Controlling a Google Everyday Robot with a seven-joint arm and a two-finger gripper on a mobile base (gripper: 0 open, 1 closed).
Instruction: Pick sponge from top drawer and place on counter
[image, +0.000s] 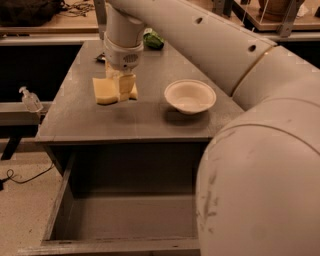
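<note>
The pale yellow sponge (104, 91) hangs just above the left middle of the dark grey counter (75, 122), with its shadow on the surface below it. My gripper (123, 88) comes down from the white wrist and is opening at the sponge's right part. The top drawer (125, 220) stands pulled open below the counter's front edge, and the part of its inside that shows holds nothing. My arm's large white body covers the drawer's right side.
A cream round bowl (190, 96) sits on the counter to the right of the sponge. A green object (153, 39) lies at the counter's back edge. A small clear bottle (31, 100) stands on a ledge to the left. Light wooden benches run behind.
</note>
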